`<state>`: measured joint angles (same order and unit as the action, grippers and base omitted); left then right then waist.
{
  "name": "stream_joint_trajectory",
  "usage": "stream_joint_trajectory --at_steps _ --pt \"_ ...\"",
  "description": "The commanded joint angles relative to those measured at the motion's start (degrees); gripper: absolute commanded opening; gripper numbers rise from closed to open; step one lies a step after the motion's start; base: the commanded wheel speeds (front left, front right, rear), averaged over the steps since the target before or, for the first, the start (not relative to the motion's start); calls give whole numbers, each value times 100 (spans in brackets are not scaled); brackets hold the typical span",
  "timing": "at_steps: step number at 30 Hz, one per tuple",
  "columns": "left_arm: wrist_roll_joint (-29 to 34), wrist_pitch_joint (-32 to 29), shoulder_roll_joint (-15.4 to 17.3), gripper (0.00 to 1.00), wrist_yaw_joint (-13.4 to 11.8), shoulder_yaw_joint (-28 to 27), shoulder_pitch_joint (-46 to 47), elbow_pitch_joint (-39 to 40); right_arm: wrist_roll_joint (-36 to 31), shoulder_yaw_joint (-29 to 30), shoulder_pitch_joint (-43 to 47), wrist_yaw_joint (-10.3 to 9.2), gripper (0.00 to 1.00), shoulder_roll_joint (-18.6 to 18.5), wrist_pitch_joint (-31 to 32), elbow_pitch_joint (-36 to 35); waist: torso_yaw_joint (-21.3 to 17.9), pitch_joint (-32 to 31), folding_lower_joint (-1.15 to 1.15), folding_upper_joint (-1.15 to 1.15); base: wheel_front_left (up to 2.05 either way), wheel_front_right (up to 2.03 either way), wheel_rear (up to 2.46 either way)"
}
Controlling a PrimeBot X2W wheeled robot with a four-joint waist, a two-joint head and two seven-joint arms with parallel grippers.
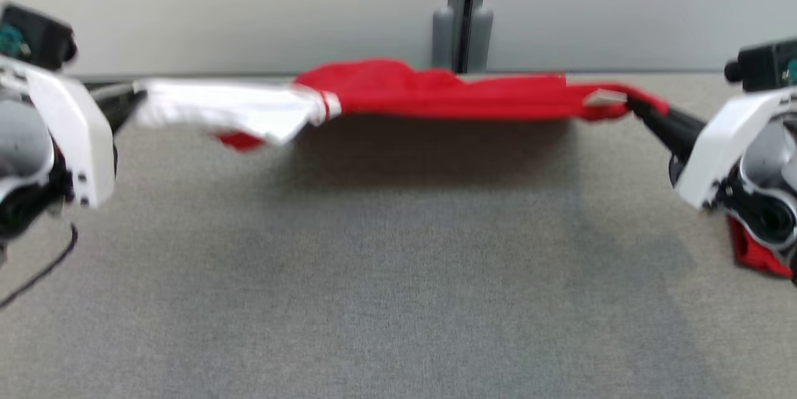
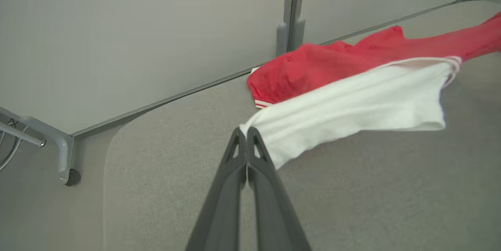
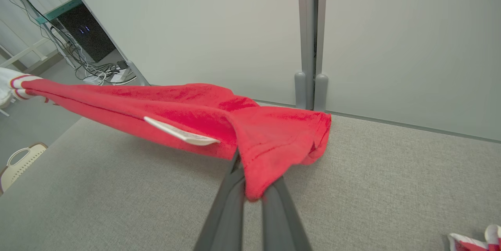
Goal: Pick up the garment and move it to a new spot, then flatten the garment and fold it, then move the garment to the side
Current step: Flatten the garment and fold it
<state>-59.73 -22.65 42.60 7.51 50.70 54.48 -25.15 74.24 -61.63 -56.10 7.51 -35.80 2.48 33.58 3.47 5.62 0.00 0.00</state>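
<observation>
The garment (image 1: pixel 436 91) is red with a white part (image 1: pixel 230 109) and hangs stretched between both grippers above the far part of the grey table (image 1: pixel 398 274). My left gripper (image 1: pixel 134 100) is shut on the white end (image 2: pixel 352 106), its fingertips (image 2: pixel 246 133) pinching the corner. My right gripper (image 1: pixel 635 105) is shut on the red end (image 3: pixel 270 141); the cloth drapes over its fingertips and hides them. A white label (image 3: pixel 182 133) sticks out from the red cloth. The garment's far edge sags toward the table near the wall.
A grey partition wall (image 1: pixel 249 7) with a vertical post (image 1: pixel 464 13) stands right behind the table. Another red and white cloth (image 1: pixel 756 253) lies at the right edge by my right arm. A black cable (image 1: pixel 43 268) hangs at the left. The table's rounded left corner (image 2: pixel 117 137) is close.
</observation>
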Motion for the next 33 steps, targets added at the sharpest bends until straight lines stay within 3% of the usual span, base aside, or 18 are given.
stream_joint_trajectory --at_steps 1,10,19,27,33 --pt "-18 -36 92 0 -8 7 -99 30 50 -18 123 -2 0 -72 26 -25 -19 -319 0 0 0 0 0" --pt "-794 -1298 1299 0 -289 339 -1230 2001 658 -428 781 -2 0 -949 854 -1067 -109 -750 0 0 0 0 0" --pt "-1627 -1981 2249 0 -938 595 -2173 3837 1015 -755 1511 -2 0 -1722 1646 -1781 -181 -791 0 0 0 0 0" --pt "-2045 -2181 2673 0 -1202 726 -2587 4504 1319 -859 2112 -3 0 -2413 2085 -2388 -213 -733 0 0 0 0 0" --pt "-2081 -2212 2676 0 -1292 753 -2631 4621 1341 -791 2180 -3 0 -2616 2154 -2749 -265 -631 0 0 0 0 0"
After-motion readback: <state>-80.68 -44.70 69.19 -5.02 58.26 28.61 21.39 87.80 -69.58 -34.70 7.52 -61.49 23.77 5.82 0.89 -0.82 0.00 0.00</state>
